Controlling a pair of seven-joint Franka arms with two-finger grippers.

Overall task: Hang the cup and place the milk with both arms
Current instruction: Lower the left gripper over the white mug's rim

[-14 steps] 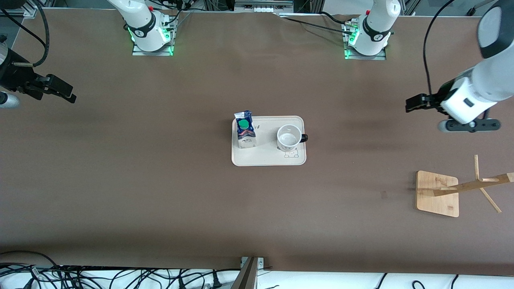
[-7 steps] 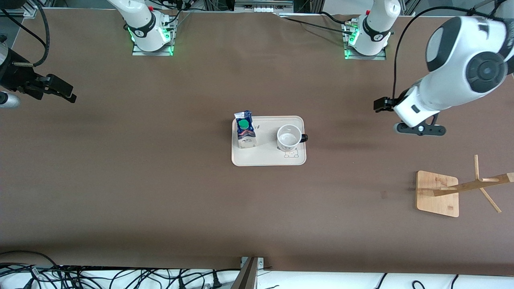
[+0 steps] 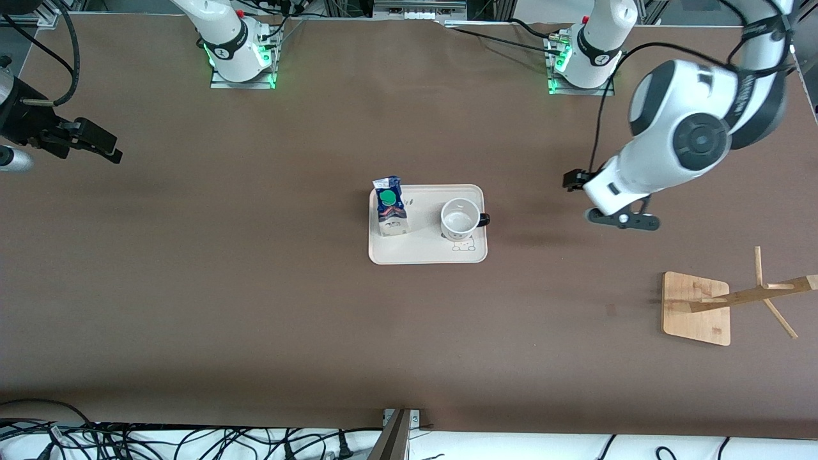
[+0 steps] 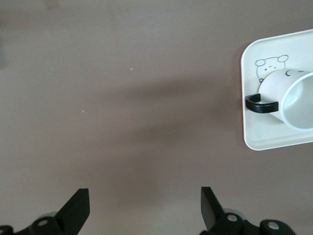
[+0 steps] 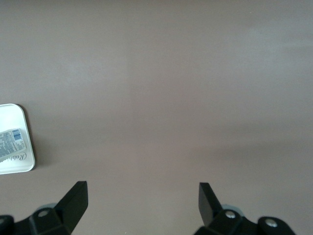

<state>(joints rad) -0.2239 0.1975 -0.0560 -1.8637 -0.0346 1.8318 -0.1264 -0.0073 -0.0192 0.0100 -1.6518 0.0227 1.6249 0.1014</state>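
The white cup (image 3: 460,218) stands upright on a cream tray (image 3: 427,255) mid-table, its black handle (image 3: 484,220) pointing toward the left arm's end. The blue and white milk (image 3: 389,207) with its green cap stands on the same tray, toward the right arm's end. My left gripper (image 3: 573,181) hangs open over bare table between the tray and the left arm's end. The left wrist view shows the cup (image 4: 293,98) and tray (image 4: 254,142) ahead of the open left gripper (image 4: 145,203). My right gripper (image 3: 105,148) waits open over the right arm's end; the right gripper (image 5: 143,200) is empty, with the milk (image 5: 11,144) at the view's edge.
A wooden rack (image 3: 696,308) with slanted pegs (image 3: 776,287) stands toward the left arm's end, nearer the front camera than the tray. Cables (image 3: 128,441) lie along the table's near edge. Brown tabletop surrounds the tray.
The left arm has swung in from the table's end toward the tray, its gripper still open. The right arm, cup and milk have not moved.
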